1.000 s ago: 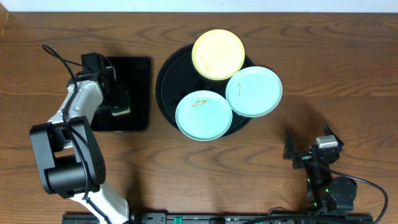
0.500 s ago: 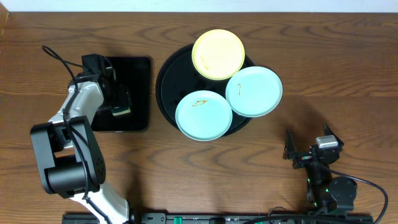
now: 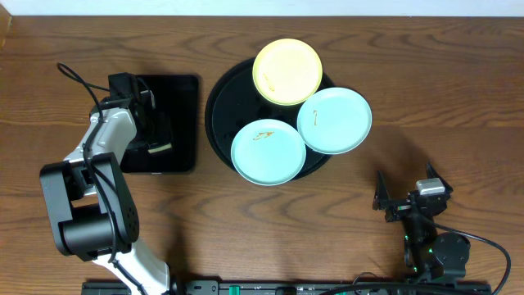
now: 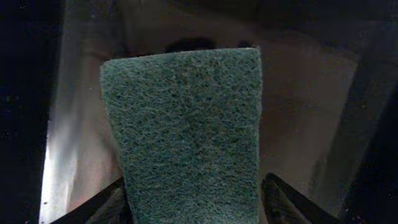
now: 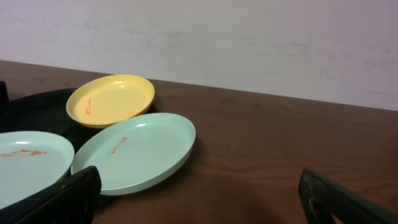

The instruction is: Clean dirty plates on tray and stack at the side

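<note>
Left claw [image 3: 157, 139] pinching green sponge [image 4: 186, 137] over small tray [image 3: 182, 98], nine o'clock. Right claw [image 3: 405, 195] gaping wide, five o'clock. Three plates [image 3: 267, 152] on round tray [image 3: 225, 102], twelve o'clock: smears showing, none stacked, all cleaning left.

Left arm reaching forward, left pincer [image 3: 156, 138] gripping sponge [image 4: 186, 137], right pincer [image 3: 405, 188] spread wide

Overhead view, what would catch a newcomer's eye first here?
Three plates crowd the round black tray at top centre: a yellow plate at the far edge, a front blue-green plate and a right blue-green plate, each with a small orange smear. At the left, over a rectangular black tray, the left gripper holds a green sponge.
</note>
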